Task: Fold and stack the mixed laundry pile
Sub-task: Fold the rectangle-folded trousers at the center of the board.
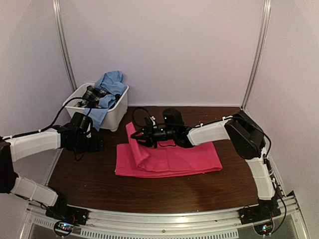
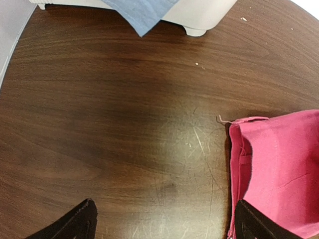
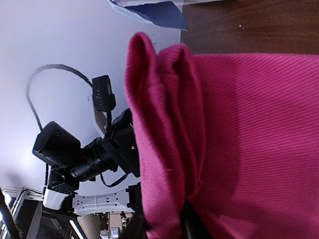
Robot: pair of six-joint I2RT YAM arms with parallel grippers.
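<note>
Folding the pink cloth (image 1: pixel 174 158) in front of the white tub (image 1: pixel 118 113)
Our right gripper (image 1: pixel 141 135) is letting go of its raised edge; our left gripper (image 1: pixel 98 144) hovers spread beside the tub, clear.

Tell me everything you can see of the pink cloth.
The pink cloth is a bright pink-red fabric with a fine diagonal weave, folded into a rough rectangle lying flat on the dark wooden table. Its left end is bunched into a raised, layered fold, which the right gripper is releasing. A loose thread trails from one corner.
</note>
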